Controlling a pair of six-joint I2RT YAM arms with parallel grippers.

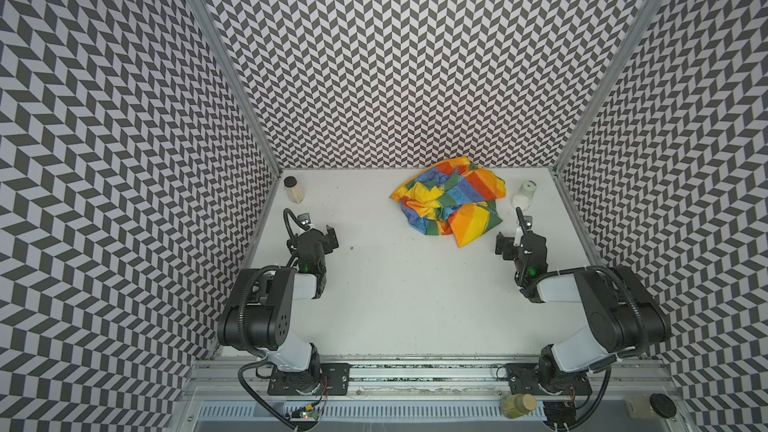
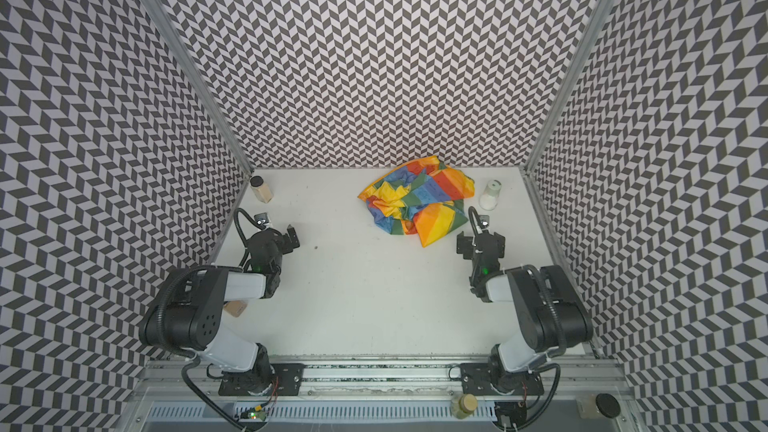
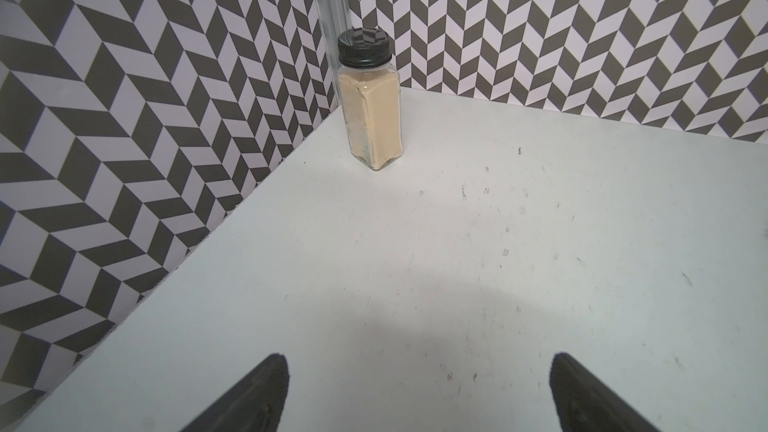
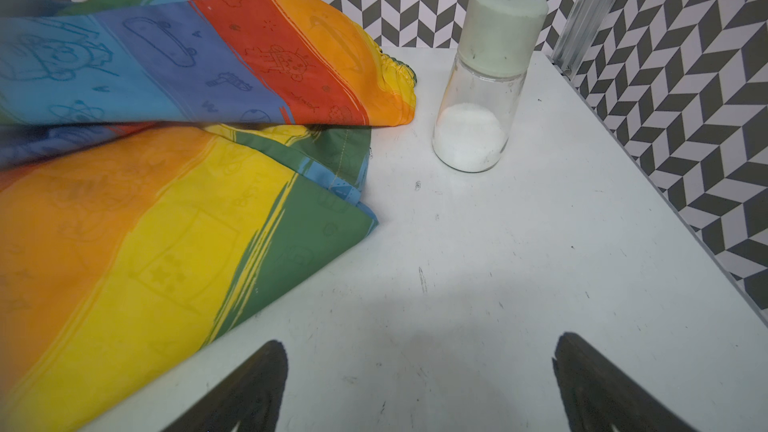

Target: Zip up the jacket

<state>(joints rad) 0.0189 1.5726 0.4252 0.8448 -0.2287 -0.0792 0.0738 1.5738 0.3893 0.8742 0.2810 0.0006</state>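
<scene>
Two hover empty: left gripper [image 3: 419, 371] and right gripper [image 4: 419, 357], jaws spread apart, likely because the crumpled jacket [image 1: 451, 201], far right, needs flattening first.

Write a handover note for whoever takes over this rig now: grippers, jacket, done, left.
Left gripper: open, empty, over the table near the tan spice jar.
Right gripper: open, empty, just short of the jacket, near the white-capped shaker.
Jacket: crumpled heap at the table's far side, right of centre, untouched.
Done: nothing yet.
Left: spread it, find the zipper, zip up.
</scene>
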